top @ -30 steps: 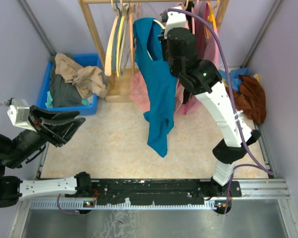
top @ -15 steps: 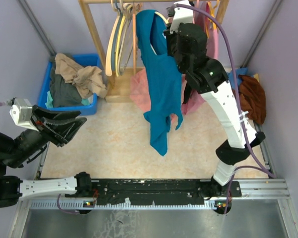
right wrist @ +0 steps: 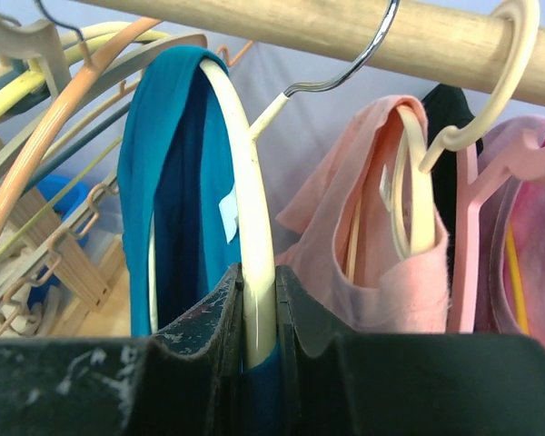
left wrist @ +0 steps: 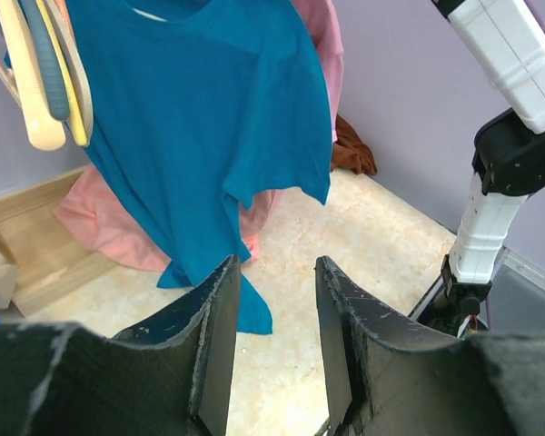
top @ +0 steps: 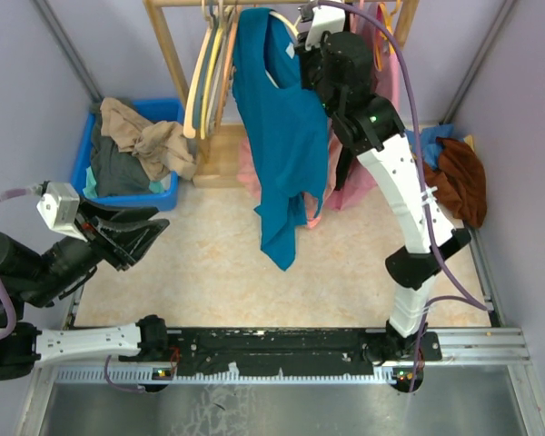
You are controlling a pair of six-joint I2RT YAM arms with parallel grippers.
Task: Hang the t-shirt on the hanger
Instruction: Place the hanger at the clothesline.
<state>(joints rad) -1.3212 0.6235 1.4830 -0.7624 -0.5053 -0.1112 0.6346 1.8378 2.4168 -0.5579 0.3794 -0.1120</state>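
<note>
**Ana:** How many blue shirts are there?

**Ben:** Just 1. The t-shirt (top: 280, 136) is soft teal cloth. It hangs long and floppy from the hanger (right wrist: 247, 182), up by the 1 round wooden rail (right wrist: 327, 27).

**Ana:** What is the hanger like?

**Ben:** It is 1 thin, smooth, cream curve. Its shiny metal hook (right wrist: 345, 68) bends up across the rail.

**Ana:** Who holds it?

**Ben:** The right gripper (right wrist: 259, 286) does. Its 2 black jaws pinch tight on the cream bar, and the teal cloth sits just left of them.

**Ana:** And the other one?

**Ben:** The left gripper (left wrist: 274, 268) is off to the left, well apart from the shirt. Its 2 jaws stand apart with nothing between them.

**Ana:** What else is there?

**Ben:** 2 pink shirts (right wrist: 372, 245) hang just beside the hanger on the right. 1 blue bin (top: 168, 113) holds a lumpy pile of clothes
</note>
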